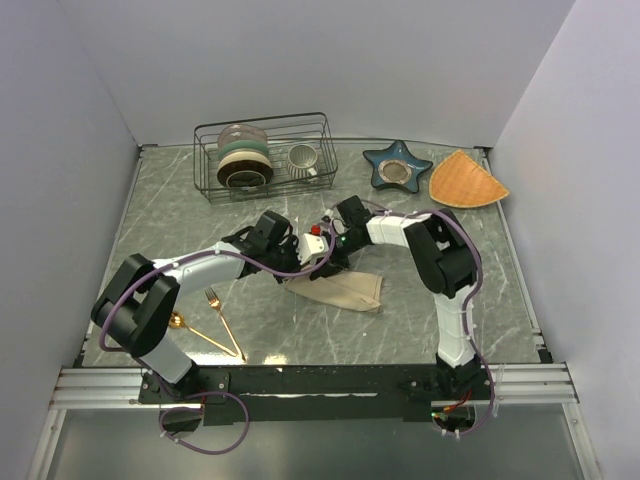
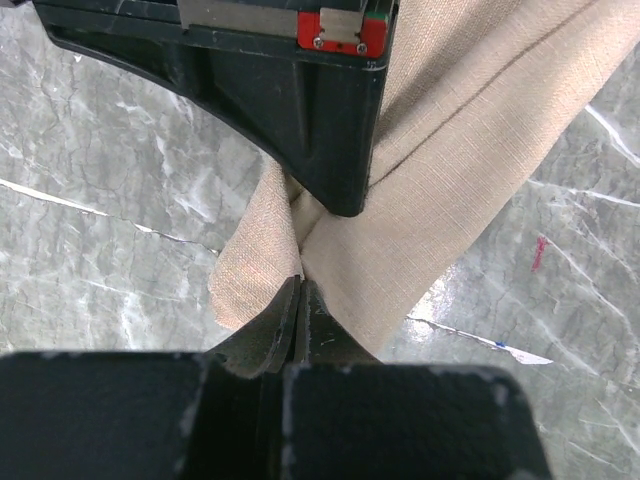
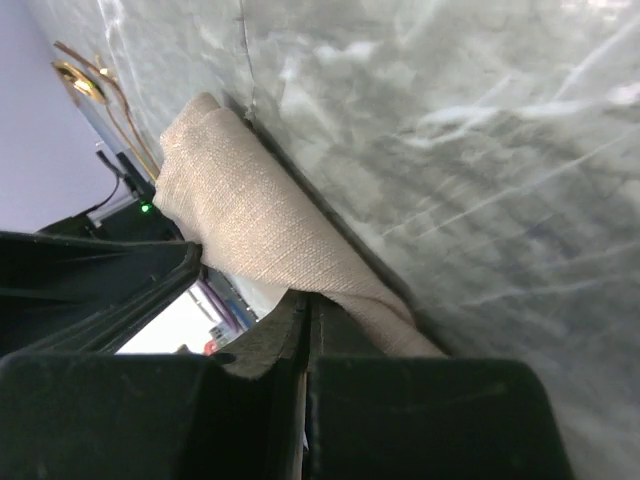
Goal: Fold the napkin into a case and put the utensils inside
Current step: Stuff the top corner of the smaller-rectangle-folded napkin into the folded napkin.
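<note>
The beige napkin [image 1: 345, 288] lies folded into a long band at the table's middle, its far-left end lifted. My left gripper [image 1: 318, 260] is shut on that end; in the left wrist view its tips [image 2: 300, 287] pinch the cloth [image 2: 450, 170]. My right gripper [image 1: 335, 242] is shut on the same end right beside it; its tips [image 3: 306, 302] pinch the cloth [image 3: 260, 220]. The right gripper's body [image 2: 280, 90] fills the top of the left wrist view. The gold fork [image 1: 222, 318] and gold spoon [image 1: 195, 330] lie on the table at the front left, crossing near their handles, apart from the napkin.
A wire dish rack [image 1: 265, 158] with bowls and a mug stands at the back. A blue star-shaped dish [image 1: 397, 165] and an orange wedge mat [image 1: 465, 180] lie at the back right. Grey walls close in the left and right sides.
</note>
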